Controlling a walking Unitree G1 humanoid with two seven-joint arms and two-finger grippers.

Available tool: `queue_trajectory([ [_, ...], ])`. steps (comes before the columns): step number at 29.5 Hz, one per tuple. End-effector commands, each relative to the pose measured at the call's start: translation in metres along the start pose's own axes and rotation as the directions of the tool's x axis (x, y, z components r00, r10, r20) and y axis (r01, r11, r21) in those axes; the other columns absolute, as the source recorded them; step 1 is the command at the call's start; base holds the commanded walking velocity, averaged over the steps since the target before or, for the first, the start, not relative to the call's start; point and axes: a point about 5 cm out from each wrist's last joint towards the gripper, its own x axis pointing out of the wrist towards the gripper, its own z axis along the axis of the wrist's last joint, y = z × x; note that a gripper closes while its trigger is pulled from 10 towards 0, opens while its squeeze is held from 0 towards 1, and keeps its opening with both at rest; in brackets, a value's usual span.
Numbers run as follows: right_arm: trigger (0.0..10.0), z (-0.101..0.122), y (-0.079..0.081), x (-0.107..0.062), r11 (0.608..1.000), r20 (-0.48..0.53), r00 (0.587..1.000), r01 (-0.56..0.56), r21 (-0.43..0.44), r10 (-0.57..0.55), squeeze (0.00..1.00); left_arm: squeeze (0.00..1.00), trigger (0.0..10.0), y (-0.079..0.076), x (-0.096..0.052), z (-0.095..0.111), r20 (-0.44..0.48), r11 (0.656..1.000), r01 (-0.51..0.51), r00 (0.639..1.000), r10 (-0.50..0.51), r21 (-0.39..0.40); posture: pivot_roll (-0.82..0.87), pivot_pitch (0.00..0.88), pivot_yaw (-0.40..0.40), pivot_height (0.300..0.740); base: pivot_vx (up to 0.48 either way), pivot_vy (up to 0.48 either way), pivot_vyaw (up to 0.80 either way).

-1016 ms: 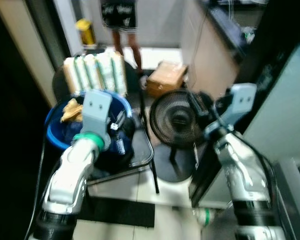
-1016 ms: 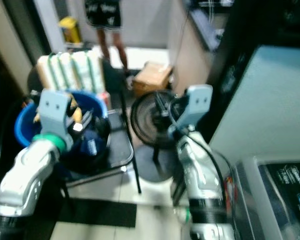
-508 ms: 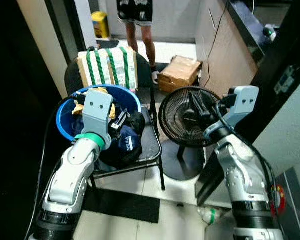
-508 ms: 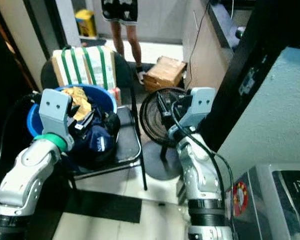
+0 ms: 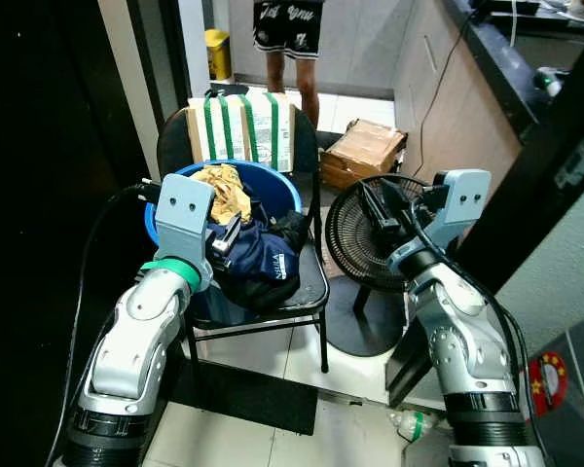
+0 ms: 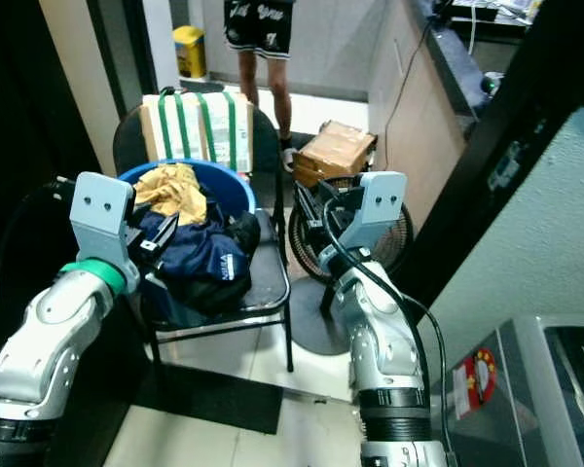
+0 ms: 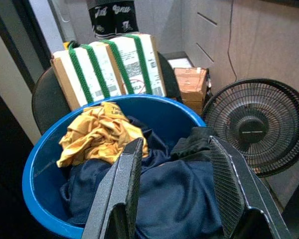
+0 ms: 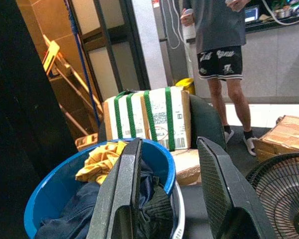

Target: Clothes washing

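Early days on the washing here: the blue basin [image 5: 165,216] sits on the black chair [image 5: 307,287], loaded with laundry, nothing taken out as far as one can judge. A yellow garment [image 7: 100,133] lies on top towards the back, and a dark navy garment [image 7: 174,199] is heaped in front, spilling over the rim onto the seat. The left gripper [image 7: 172,191] hovers just short of the basin, jaws spread wide and holding nothing. The right gripper [image 8: 167,189] is raised in front of the floor fan [image 5: 365,238], pointing towards the basin, jaws also apart and empty. So the whole job is left: grasp the clothes, carry them, load the machine. A grey appliance corner with a round red sticker [image 5: 548,376] sits at the robot's right, cut off by the frame; whether that is the washer, hard to say. Behind the basin stands a strapped carton [image 5: 241,128], and a person [image 8: 219,45] beyond it. What lies deeper in the basin is hidden beneath the heap.
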Motion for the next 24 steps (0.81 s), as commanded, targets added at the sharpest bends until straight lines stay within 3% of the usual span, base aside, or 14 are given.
queue_trajectory([
  [1,10.0,-0.004,-0.001,-0.003,1.000,-0.011,1.000,0.014,0.012,-0.013,0.00,0.00,10.0,-0.001,-0.002,-0.003,-0.012,1.000,-0.001,1.000,0.001,-0.008,0.12,0.046,0.051,0.740,0.000,0.480,0.00],
  [4,10.0,-0.004,-0.001,-0.003,1.000,-0.012,1.000,0.013,0.012,-0.013,0.00,0.00,10.0,-0.001,-0.002,-0.002,-0.009,1.000,-0.001,1.000,0.001,-0.007,0.12,0.046,0.051,0.740,0.000,0.480,0.00],
  [13,10.0,-0.008,-0.001,-0.005,1.000,-0.036,0.999,0.012,-0.004,-0.012,0.00,0.00,10.0,-0.001,-0.001,-0.002,0.005,0.997,-0.067,0.998,0.067,-0.050,0.11,0.046,0.050,0.740,0.000,0.000,0.00],
  [18,10.0,-0.013,0.006,-0.006,0.997,-0.063,0.997,-0.054,-0.049,0.051,0.00,0.00,10.0,0.000,0.001,0.000,0.027,0.991,-0.104,0.994,0.106,-0.080,0.11,0.046,0.049,0.740,0.000,0.000,0.00],
  [24,10.0,-0.020,0.011,-0.009,0.993,-0.099,0.991,-0.101,-0.065,0.094,0.00,0.00,10.0,0.002,0.001,0.000,0.030,0.989,-0.125,0.991,0.127,-0.083,0.11,0.045,0.046,0.740,0.272,0.000,0.80],
])
